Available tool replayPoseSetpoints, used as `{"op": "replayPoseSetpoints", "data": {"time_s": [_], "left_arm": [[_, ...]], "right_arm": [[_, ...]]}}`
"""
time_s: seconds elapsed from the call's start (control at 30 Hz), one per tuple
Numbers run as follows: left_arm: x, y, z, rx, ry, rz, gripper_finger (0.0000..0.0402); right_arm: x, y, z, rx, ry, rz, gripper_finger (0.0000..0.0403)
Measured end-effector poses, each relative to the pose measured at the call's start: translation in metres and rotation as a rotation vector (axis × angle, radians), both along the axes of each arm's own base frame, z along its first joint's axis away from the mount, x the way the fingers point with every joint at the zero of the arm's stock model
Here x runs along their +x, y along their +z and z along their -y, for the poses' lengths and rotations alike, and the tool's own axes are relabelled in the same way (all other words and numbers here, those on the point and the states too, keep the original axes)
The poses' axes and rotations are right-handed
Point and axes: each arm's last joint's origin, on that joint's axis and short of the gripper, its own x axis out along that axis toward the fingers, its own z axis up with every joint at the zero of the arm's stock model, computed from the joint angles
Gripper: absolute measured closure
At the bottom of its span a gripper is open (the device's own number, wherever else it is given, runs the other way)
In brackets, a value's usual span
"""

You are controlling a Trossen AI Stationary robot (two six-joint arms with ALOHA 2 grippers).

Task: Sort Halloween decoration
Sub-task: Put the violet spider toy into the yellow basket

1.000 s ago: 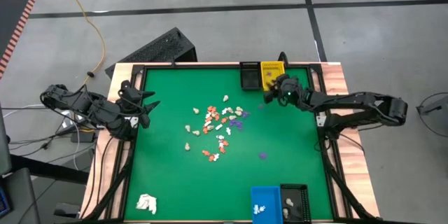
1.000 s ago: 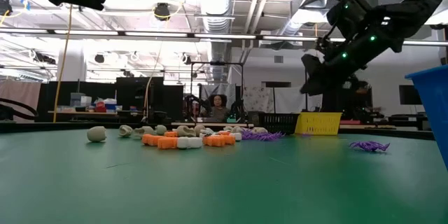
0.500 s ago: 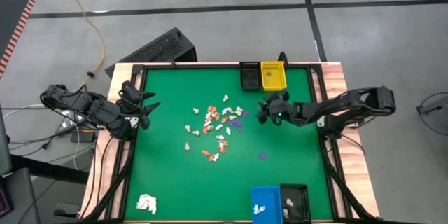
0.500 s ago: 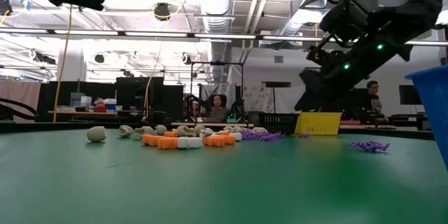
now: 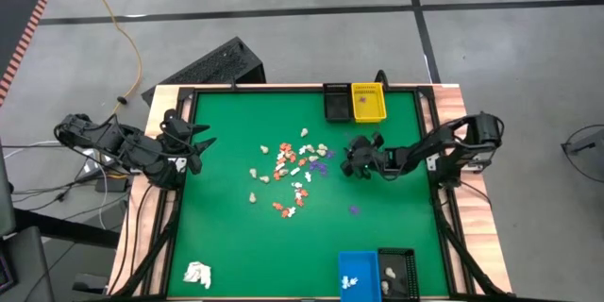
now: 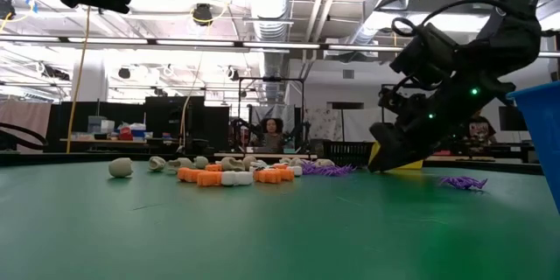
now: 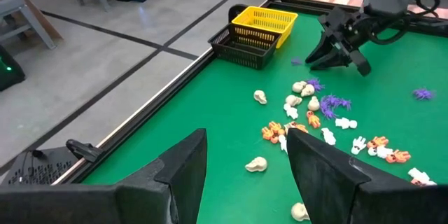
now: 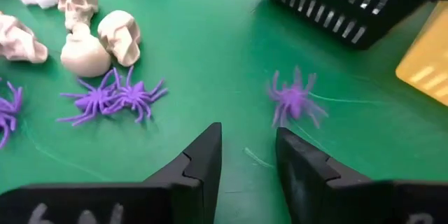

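The right gripper (image 8: 246, 155), jaws narrowly parted and empty, is lowered toward a lone small purple plastic spider (image 8: 295, 98), apparently to be picked for sorting.

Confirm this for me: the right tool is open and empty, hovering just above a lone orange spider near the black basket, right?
Not quite: the lone spider is purple, not orange, as the right wrist view shows. The right tool is open and empty just above it, near the black basket.
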Motion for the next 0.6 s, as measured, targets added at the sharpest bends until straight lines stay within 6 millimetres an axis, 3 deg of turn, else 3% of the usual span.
{"op": "replayPoseSetpoints", "data": {"time_s": [0.13,0.37,0.5,0.6], "left_arm": [[0.0,0.0,0.0,0.0,0.0,-0.001,0.0213],[0.0,0.0,0.0,0.001,0.0,-0.001,0.0213],[0.0,0.0,0.0,0.001,0.0,-0.001,0.0213],[0.0,0.0,0.0,0.001,0.001,-0.001,0.0213]], "right_arm": [[-0.001,-0.008,0.001,0.017,-0.04,-0.008,0.0295],[-0.001,-0.005,0.0,0.006,-0.04,0.003,0.0392],[0.003,0.011,-0.007,-0.051,0.039,0.046,0.0382],[0.003,0.03,-0.007,-0.116,-0.018,0.132,0.0367]]}}
